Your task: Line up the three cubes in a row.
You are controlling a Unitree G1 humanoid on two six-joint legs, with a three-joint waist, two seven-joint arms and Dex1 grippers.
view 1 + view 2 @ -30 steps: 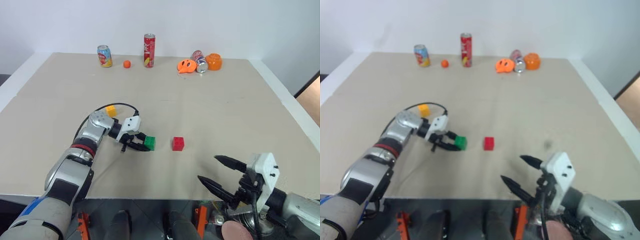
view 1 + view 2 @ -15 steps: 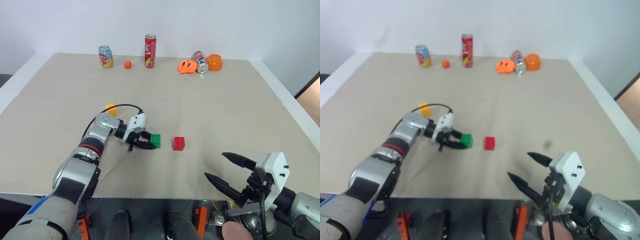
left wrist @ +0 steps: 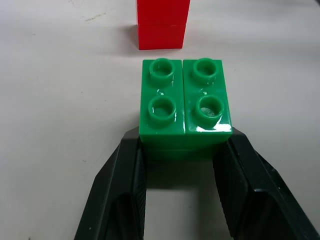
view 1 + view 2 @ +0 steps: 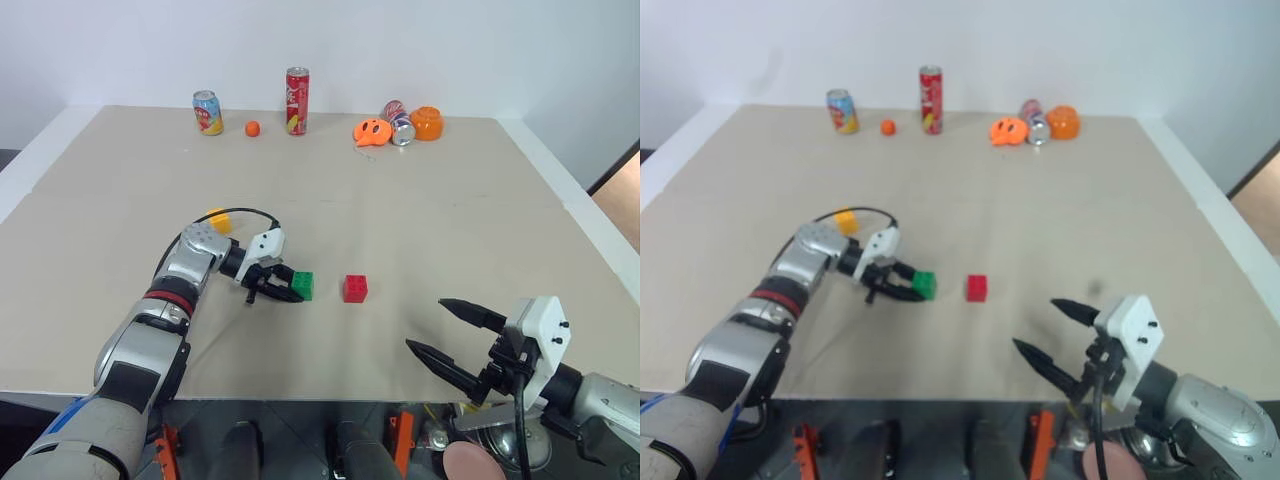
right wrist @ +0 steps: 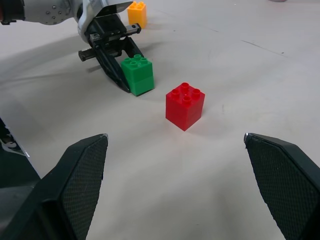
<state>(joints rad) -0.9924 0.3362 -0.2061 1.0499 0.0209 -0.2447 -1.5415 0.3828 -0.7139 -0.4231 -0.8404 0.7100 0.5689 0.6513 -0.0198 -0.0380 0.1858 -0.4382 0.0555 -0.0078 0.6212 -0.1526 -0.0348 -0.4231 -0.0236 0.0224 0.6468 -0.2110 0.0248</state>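
Green cube (image 4: 302, 285) sits clamped in left gripper (image 4: 283, 287) just left of red cube (image 4: 355, 288), likely to start the row; yellow cube (image 4: 217, 219) further left and farther back, right gripper (image 4: 448, 334) spread wide, idle.

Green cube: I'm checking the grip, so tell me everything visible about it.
The green cube is glossy studded plastic, two narrow blocks side by side, four round studs on top. It sits upright on the beige table, pinched at its sides by the left end effector. The red cube stands apart beside it.
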